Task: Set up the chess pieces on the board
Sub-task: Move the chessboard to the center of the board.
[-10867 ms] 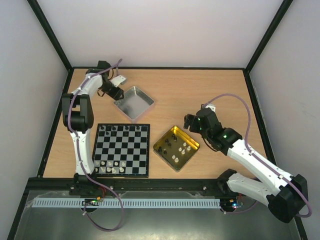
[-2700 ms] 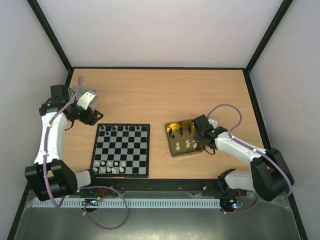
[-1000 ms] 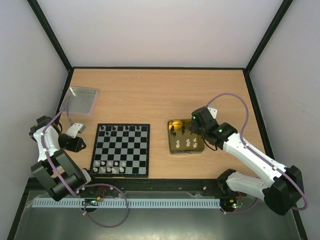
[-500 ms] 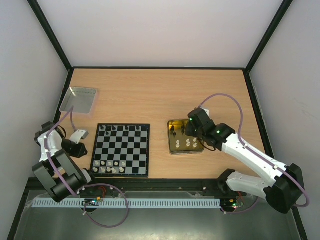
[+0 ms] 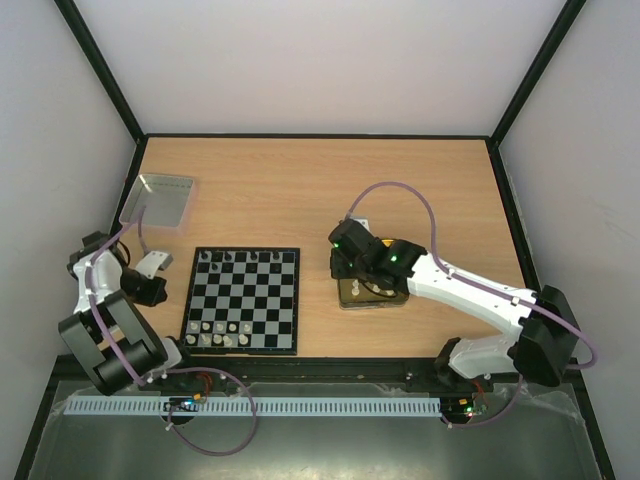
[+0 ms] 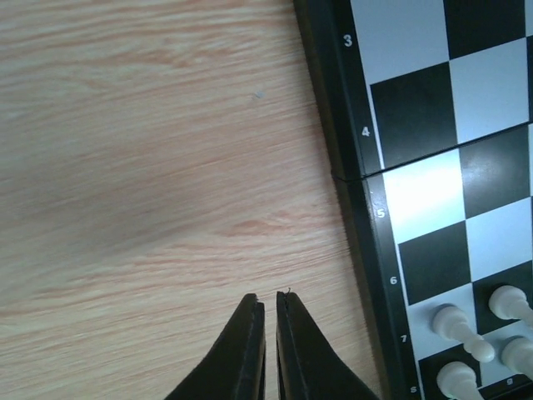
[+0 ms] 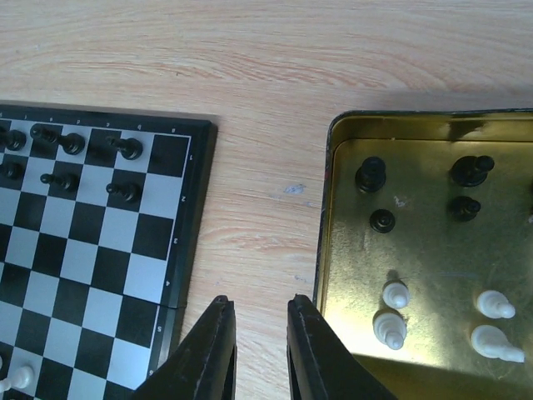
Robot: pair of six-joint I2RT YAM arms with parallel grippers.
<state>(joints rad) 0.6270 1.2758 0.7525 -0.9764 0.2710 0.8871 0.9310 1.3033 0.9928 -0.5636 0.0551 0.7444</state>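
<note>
The board (image 5: 245,296) lies at the near left of the table. Black chess pieces (image 5: 236,258) line its far rows and white ones (image 5: 222,333) its near rows. More black pieces (image 7: 371,173) and white pieces (image 7: 390,327) stand in the gold tray (image 7: 433,250). My right gripper (image 7: 259,302) hangs over bare wood between the board (image 7: 92,242) and the tray's left rim, narrowly open and empty. In the top view its arm hides most of the tray (image 5: 372,299). My left gripper (image 6: 268,298) is shut and empty over wood, just left of the board's edge (image 6: 354,167), near white pieces (image 6: 454,321).
A silver-grey lid (image 5: 158,198) lies at the far left of the table, beyond the left arm (image 5: 95,290). A black frame borders the table on all sides.
The right arm swung left across the tray toward the board, and its jaws narrowed from wide open. The left gripper's jaws closed further and it moved a long way to a spot beside the board.
</note>
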